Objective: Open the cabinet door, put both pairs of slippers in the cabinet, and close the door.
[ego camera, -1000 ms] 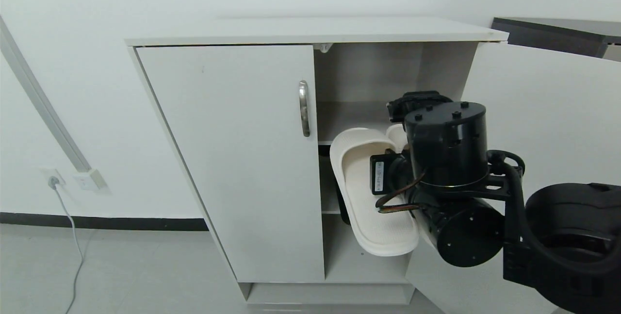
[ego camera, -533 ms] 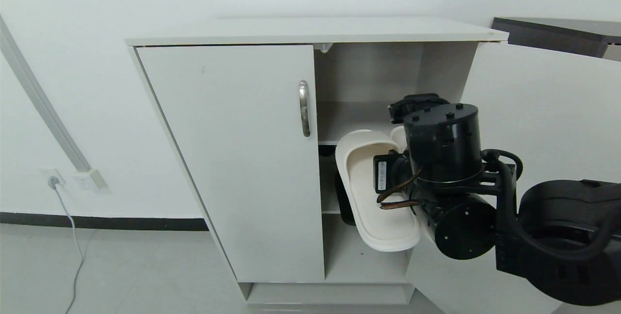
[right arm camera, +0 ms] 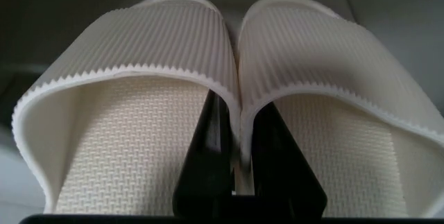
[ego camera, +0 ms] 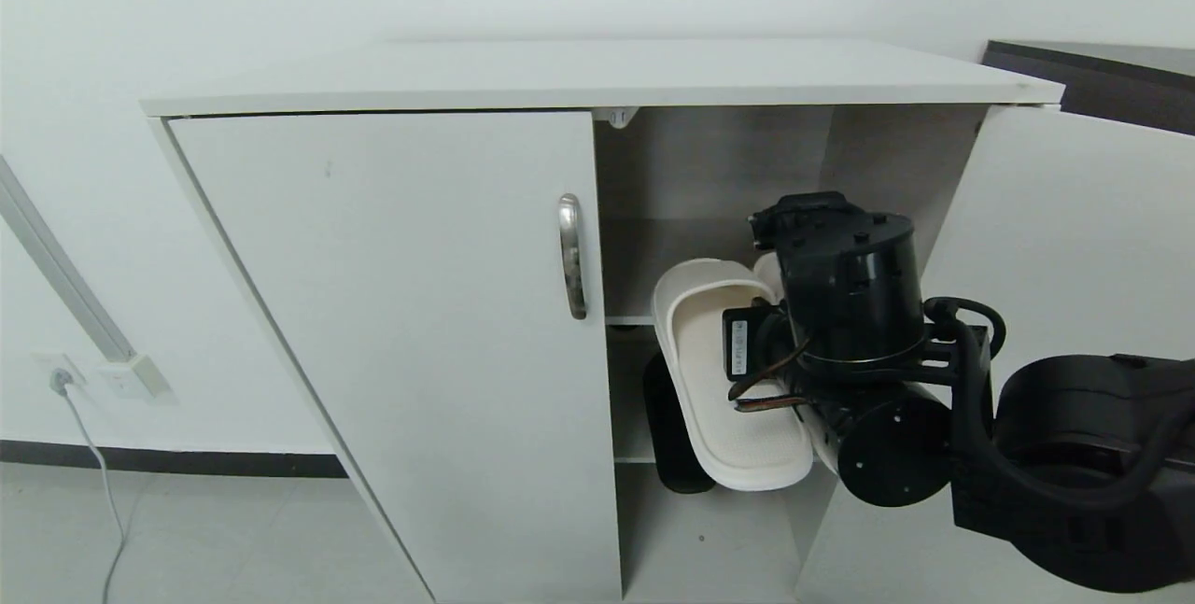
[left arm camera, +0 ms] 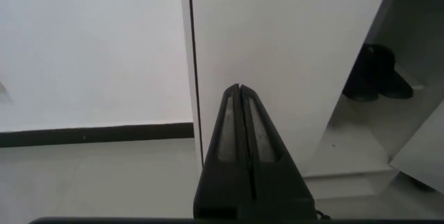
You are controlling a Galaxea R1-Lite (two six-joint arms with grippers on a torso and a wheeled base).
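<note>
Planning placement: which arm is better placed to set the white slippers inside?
Right: the right gripper pinches the white slippers at the open compartment; the left gripper hangs shut, empty, by the closed door.

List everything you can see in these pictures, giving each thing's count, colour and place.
cabinet: one, white, against the wall
left door: one, white, shut, with a metal handle
right door: one, white, swung open
white slippers: one pair, white, held at the cabinet's opening
black slippers: count unclear, black, on a lower shelf inside
wall socket: one, white, low on the wall, cable plugged in
right gripper: one, black, shut on the white slippers
left gripper: one, black, shut, facing the left door
</note>
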